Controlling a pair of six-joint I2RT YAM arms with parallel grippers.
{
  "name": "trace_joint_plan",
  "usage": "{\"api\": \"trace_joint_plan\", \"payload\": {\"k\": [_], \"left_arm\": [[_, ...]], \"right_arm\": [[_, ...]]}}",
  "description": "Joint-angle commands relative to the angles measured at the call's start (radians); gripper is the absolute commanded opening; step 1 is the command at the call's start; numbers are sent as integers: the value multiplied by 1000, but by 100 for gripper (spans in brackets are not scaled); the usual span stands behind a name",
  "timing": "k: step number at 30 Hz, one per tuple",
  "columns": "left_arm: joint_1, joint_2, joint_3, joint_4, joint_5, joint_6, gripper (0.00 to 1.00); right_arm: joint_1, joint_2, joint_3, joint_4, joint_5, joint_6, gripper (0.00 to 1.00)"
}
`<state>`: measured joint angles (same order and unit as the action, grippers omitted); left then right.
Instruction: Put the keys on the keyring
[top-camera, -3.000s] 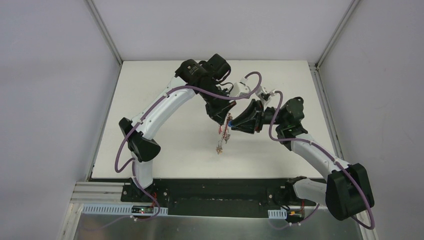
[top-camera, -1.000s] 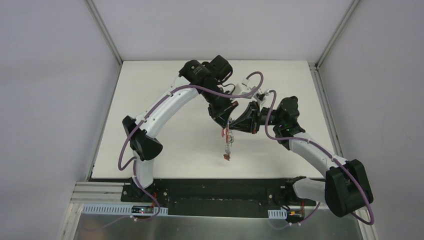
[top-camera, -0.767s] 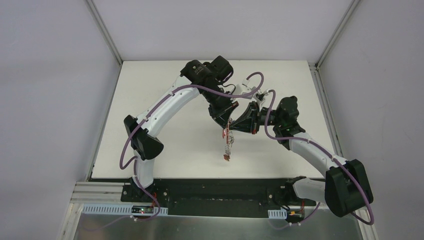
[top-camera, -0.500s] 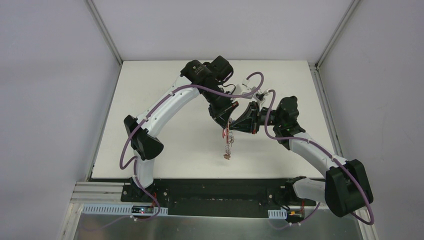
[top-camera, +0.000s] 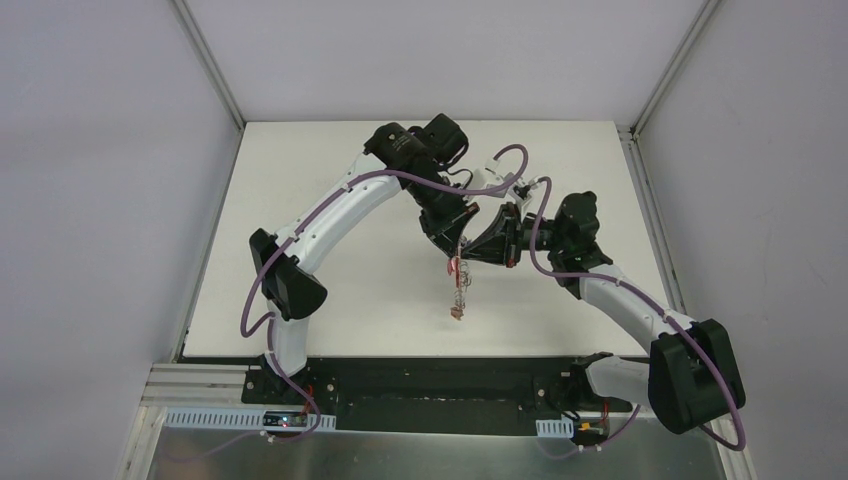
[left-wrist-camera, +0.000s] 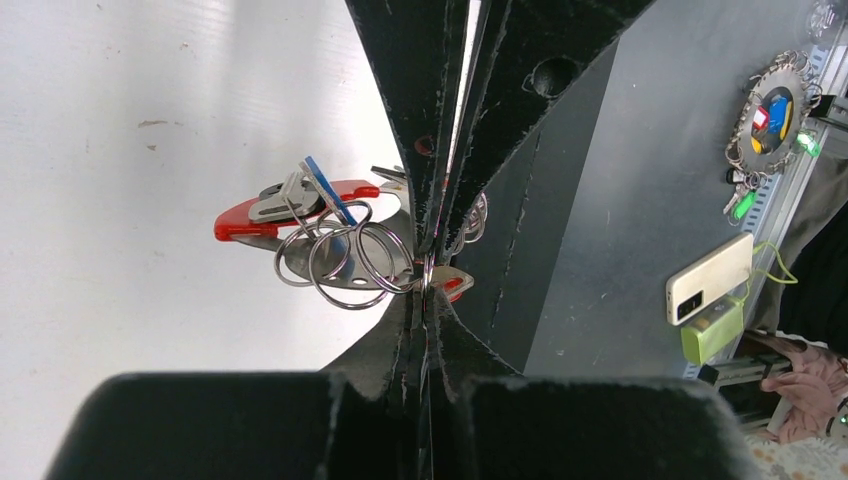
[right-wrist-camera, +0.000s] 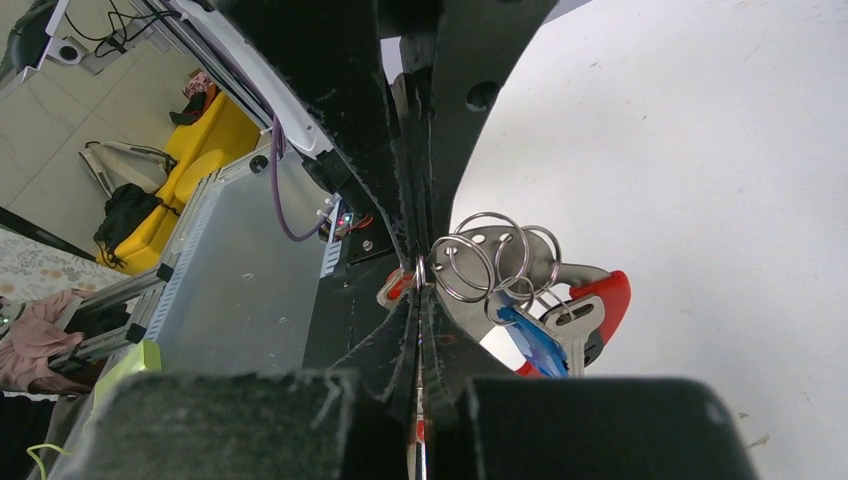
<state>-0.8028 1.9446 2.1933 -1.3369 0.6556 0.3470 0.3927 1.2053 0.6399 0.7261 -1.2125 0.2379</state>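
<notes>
The left gripper (left-wrist-camera: 425, 300) and right gripper (right-wrist-camera: 418, 285) are both pinched tight on one keyring (left-wrist-camera: 330, 272). It hangs toward 6 o'clock over the white table (top-camera: 330, 200). It has about four thin shiny wire rings (right-wrist-camera: 480, 265), one smooth curved red band (left-wrist-camera: 240, 222) and one flat blue-headed key (left-wrist-camera: 322, 188).

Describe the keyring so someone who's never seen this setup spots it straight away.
Above the middle of the white table, the left gripper and right gripper meet tip to tip. The keyring hangs there: grey metal rings on a red curved band, the only shiny, coloured thing between them.
</notes>
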Motion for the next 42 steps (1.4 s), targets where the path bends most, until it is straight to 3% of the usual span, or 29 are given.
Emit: {"api": "trace_joint_plan", "payload": {"k": [1,20,27,42], "left_arm": [[-5,-12,-38,70,68,-2,0],[36,-74,-68,119,145,16,13],[45,-92,-72,130,165,15,10],[74,-157,-146,118,205,81,26]], "right_arm": [[-8,-40,34,104,13,17,0],[-30,-44,27,104,3,6,0],[-33,-44,27,104,6,8,0],[-48,-46,27,104,0,14,0]]}}
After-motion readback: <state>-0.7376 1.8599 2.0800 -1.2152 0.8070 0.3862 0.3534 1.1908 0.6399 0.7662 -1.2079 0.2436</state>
